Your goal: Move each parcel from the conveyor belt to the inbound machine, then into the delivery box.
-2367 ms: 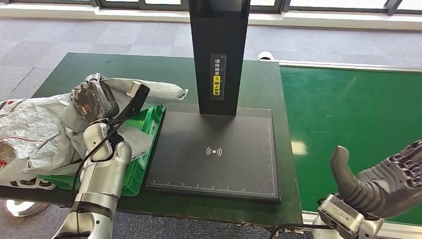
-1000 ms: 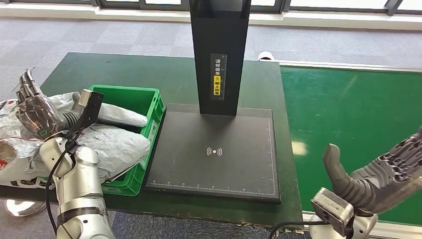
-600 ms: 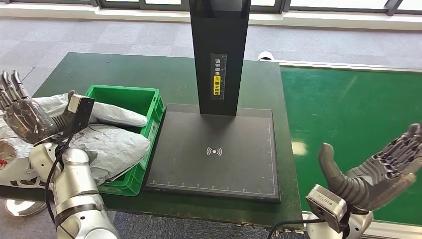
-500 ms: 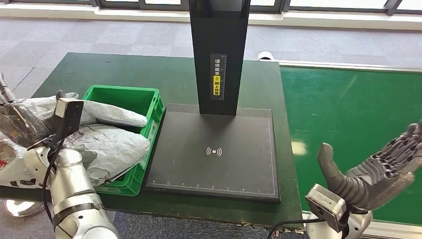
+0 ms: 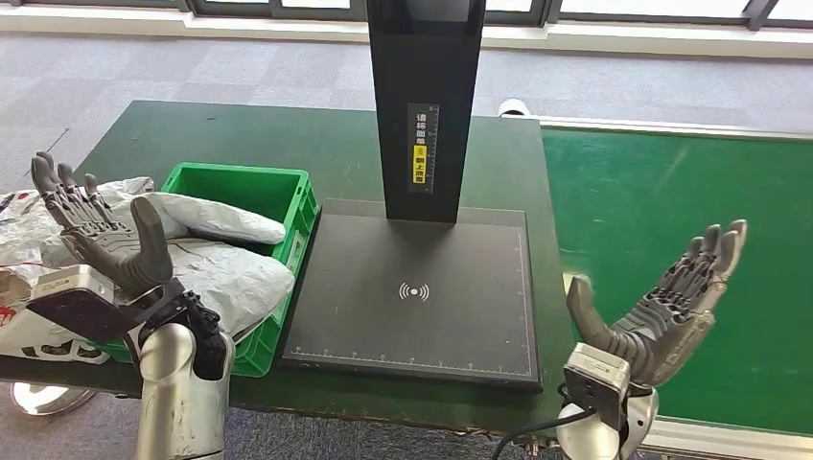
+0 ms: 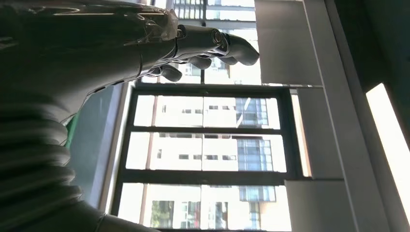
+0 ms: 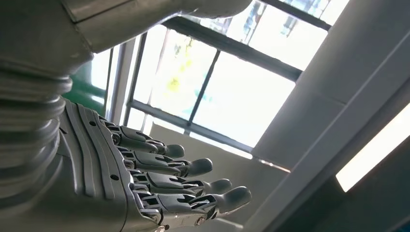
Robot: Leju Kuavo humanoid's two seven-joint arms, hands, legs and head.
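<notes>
Grey plastic parcels [image 5: 216, 257] lie heaped in the green delivery box [image 5: 273, 187] at the table's left. My left hand [image 5: 101, 235] is raised in front of the box, palm up, fingers spread, holding nothing; the left wrist view shows its fingers [image 6: 212, 46] against windows. My right hand [image 5: 671, 307] hovers open over the near edge of the green conveyor belt [image 5: 671, 220], fingers apart and empty; its fingers [image 7: 183, 186] show in the right wrist view. The black inbound machine's pad [image 5: 412, 292] lies bare between the hands.
The machine's black post [image 5: 422, 96] rises behind the pad. More grey and white bags [image 5: 24, 240] spill left of the box beyond the dark green table [image 5: 240, 134]. No parcel lies on the visible part of the belt.
My left hand let go of the grey parcel, which now lies in the box, then drew back left and turned palm up. My right hand moved down and kept its fingers spread.
</notes>
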